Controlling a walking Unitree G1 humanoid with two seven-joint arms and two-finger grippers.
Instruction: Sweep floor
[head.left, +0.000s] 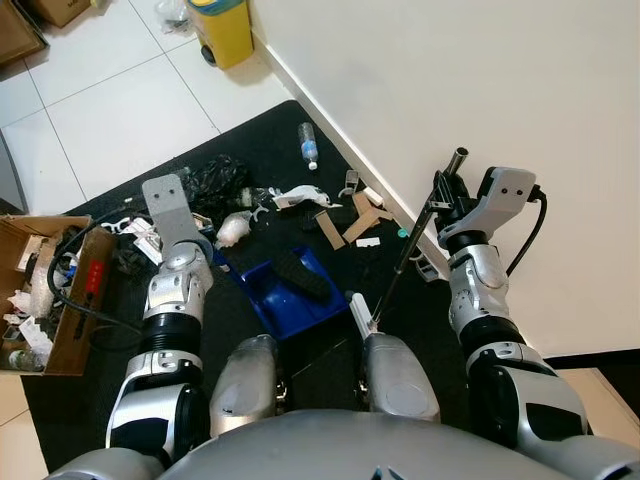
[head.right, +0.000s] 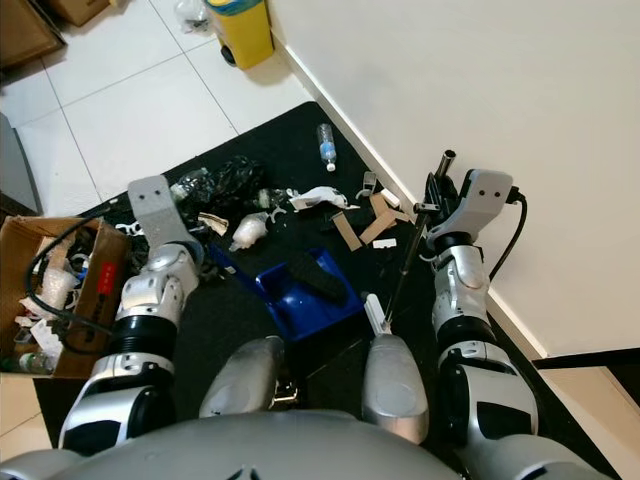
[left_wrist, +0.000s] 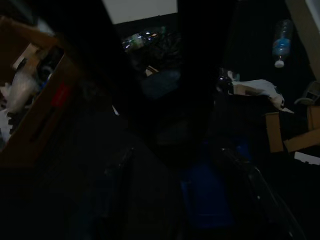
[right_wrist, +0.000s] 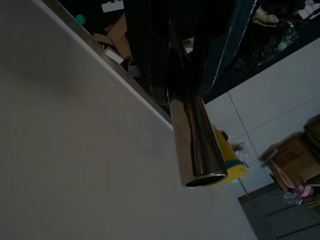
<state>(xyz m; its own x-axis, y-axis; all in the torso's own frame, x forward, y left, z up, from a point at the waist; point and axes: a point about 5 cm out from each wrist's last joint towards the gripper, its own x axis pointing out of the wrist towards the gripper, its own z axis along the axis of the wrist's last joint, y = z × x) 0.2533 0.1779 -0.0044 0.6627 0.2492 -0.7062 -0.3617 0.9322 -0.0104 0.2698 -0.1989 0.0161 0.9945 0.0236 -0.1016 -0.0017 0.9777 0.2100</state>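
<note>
Litter (head.left: 300, 197) lies scattered across the black mat (head.left: 260, 140) that we stand on, and the blue dustpan (head.left: 290, 292) in the middle of that mat serves as our landmark. A black brush (head.left: 300, 275) lies inside the dustpan. Just beyond the dustpan, toward the wall (head.left: 480, 90), we see brown cardboard scraps (head.left: 345, 225), a white crumpled piece (head.left: 235, 228), a white plastic item (head.left: 300, 197) and a black plastic bag (head.left: 220, 178). Further beyond, close to the wall, lies a clear plastic bottle (head.left: 308, 145) with a blue label. Well past the dustpan, off the mat on the white tiled floor (head.left: 110, 110), stands a yellow bin (head.left: 222, 30). To the left of the dustpan sits an open cardboard box (head.left: 45, 300) full of odds and ends, with a black cable (head.left: 70, 290) looping over it.

Our right hand (head.left: 445, 195) is raised to the right of the dustpan, beside the wall, its fingers closed around a thin metal pole (head.left: 410, 250) that slants down toward the mat near the dustpan's right edge; in the right wrist view the pole's shiny open end (right_wrist: 202, 175) juts out past the dark fingers. Our left hand (head.left: 165, 200) hangs to the left of the dustpan, above the mat; we cannot tell whether its fingers are open or closed.
</note>
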